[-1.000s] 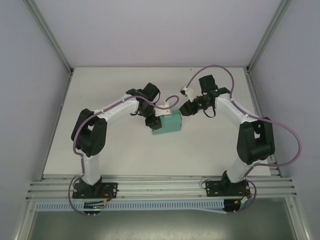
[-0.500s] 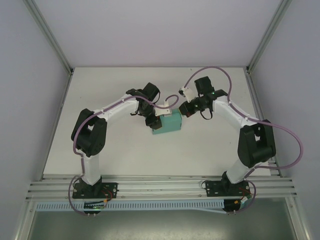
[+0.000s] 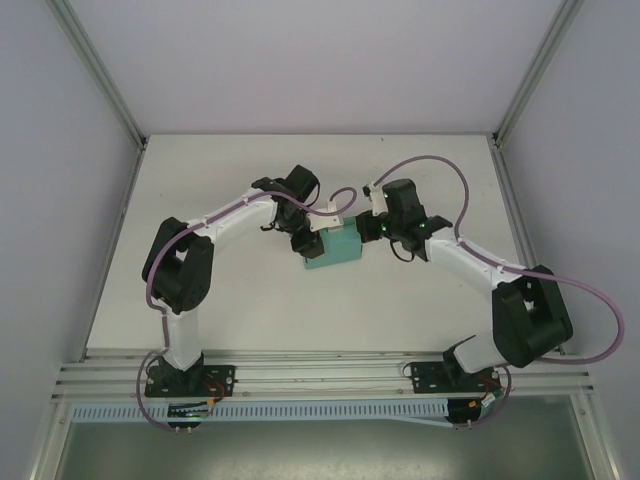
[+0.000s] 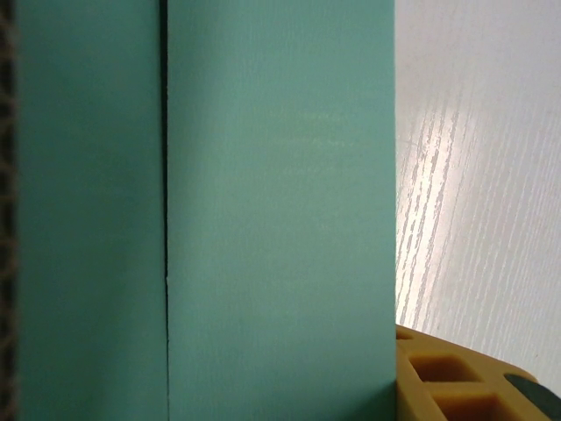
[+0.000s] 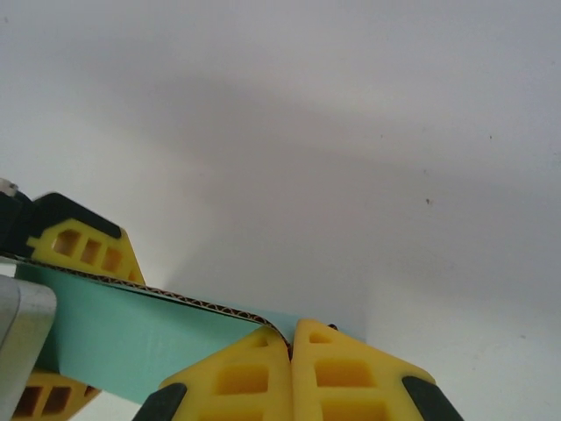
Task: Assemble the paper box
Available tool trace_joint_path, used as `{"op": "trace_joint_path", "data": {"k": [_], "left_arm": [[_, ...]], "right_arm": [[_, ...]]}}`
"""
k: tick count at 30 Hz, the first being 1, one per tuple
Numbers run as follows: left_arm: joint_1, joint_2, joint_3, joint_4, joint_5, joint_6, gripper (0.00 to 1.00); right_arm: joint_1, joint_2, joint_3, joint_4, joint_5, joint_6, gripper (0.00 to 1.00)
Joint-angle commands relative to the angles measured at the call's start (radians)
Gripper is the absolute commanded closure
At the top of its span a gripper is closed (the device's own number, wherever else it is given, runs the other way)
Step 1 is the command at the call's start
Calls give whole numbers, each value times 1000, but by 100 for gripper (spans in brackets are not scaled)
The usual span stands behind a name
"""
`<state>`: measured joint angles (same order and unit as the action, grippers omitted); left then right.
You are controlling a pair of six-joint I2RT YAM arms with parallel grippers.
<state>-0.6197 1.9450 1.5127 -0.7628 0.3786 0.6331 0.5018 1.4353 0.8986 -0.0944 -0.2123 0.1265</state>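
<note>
One paper box [image 3: 340, 247] – teal-green card, folded into a small rectangular block – lies on the white worktop [image 3: 250, 300] about midway between the two arms. There are two tools, one at each end of it.

The left tool [image 3: 308, 243] grips the box at its left end. Its wrist view looks along a flat teal panel split by one dark seam, with one yellow finger [image 4: 443, 377] at the panel's lower right corner. From the right wrist, two of its yellow fingers [image 5: 83, 248] are seen, one above the card and one below it.

The right tool [image 3: 366, 231] sits at the box's far right corner, its two yellow fingers pressed together tip to tip. The card's corrugated edge runs right up to where the tips meet – I cannot tell if any card is caught between them.
</note>
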Motion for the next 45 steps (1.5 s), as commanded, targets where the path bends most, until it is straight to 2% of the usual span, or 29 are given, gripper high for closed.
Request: {"op": "trace_joint_path", "data": {"k": [1, 12, 22, 25, 26, 29, 42, 45], "left_arm": [[-2, -3, -1, 11, -12, -23, 67], [-3, -11, -14, 16, -15, -38, 65], [-3, -16, -5, 14, -6, -50, 61], [-3, -20, 1, 8, -10, -55, 55], [-4, -21, 3, 7, -7, -58, 49], [-3, -23, 10, 3, 3, -65, 42], [-5, -42, 19, -7, 35, -94, 33], [-5, -55, 21, 1, 53, -119, 24]], "right_arm": [[36, 4, -93, 51, 7, 91, 100], [49, -23, -270, 115, 42, 57, 100], [77, -39, -335, 173, 99, 18, 100], [80, -62, -362, 185, 96, 16, 100], [80, -70, -375, 196, 90, 15, 100], [80, -73, -394, 213, 100, 13, 100], [95, -58, -426, 278, 165, 71, 100], [104, -57, -425, 285, 184, 64, 100]]}}
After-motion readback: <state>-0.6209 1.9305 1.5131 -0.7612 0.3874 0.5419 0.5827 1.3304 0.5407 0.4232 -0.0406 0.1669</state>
